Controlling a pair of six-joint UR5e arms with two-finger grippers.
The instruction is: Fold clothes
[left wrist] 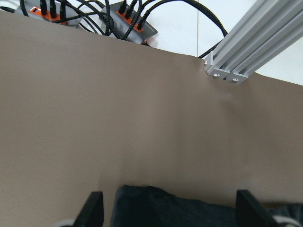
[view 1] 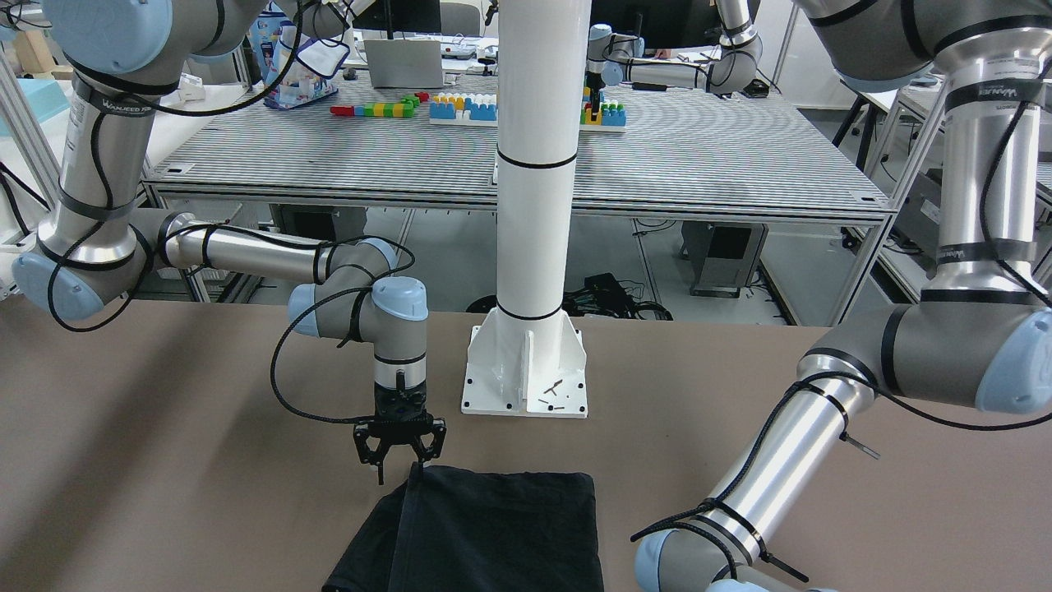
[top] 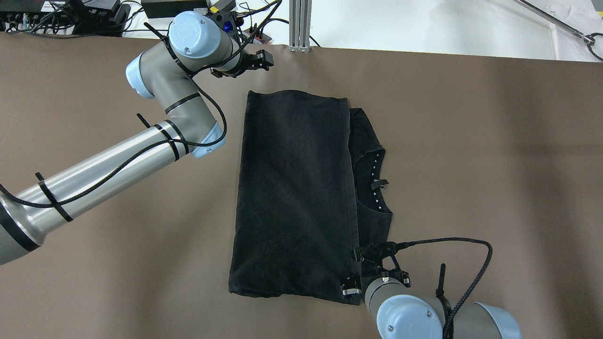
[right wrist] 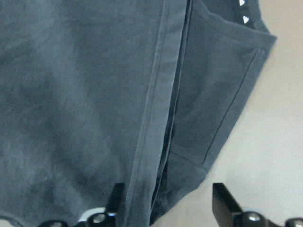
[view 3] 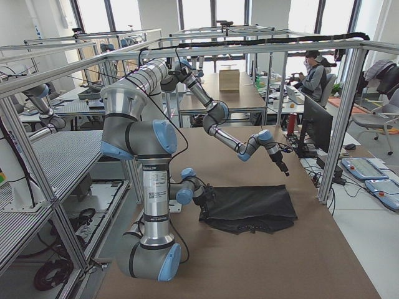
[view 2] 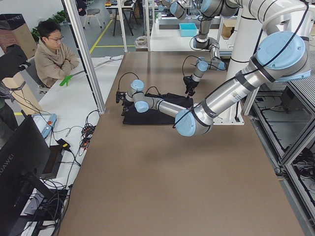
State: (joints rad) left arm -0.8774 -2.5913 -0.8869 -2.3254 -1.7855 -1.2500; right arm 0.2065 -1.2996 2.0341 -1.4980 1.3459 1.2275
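Note:
A black T-shirt (top: pixel 292 188) lies folded flat on the brown table (top: pixel 471 141). Its collar side (top: pixel 372 179) sticks out from under the folded layer. My right gripper (top: pixel 374 278) is open and points down over the shirt's near right corner. In the right wrist view its jaws (right wrist: pixel 170 203) straddle the hem (right wrist: pixel 156 118), and the front view shows the right gripper (view 1: pixel 400 462) just above the cloth (view 1: pixel 493 526). My left gripper (top: pixel 266 60) is open and empty, beyond the shirt's far left corner. The left wrist view shows its spread fingers (left wrist: pixel 93 208) over that corner (left wrist: pixel 161 205).
The white pillar base (view 1: pixel 526 362) stands on the table's robot side. An aluminium post (top: pixel 300 23) and power strips with cables (top: pixel 70 14) line the far edge. A seated operator (view 2: pixel 54 54) is beyond that edge. Bare table lies left and right of the shirt.

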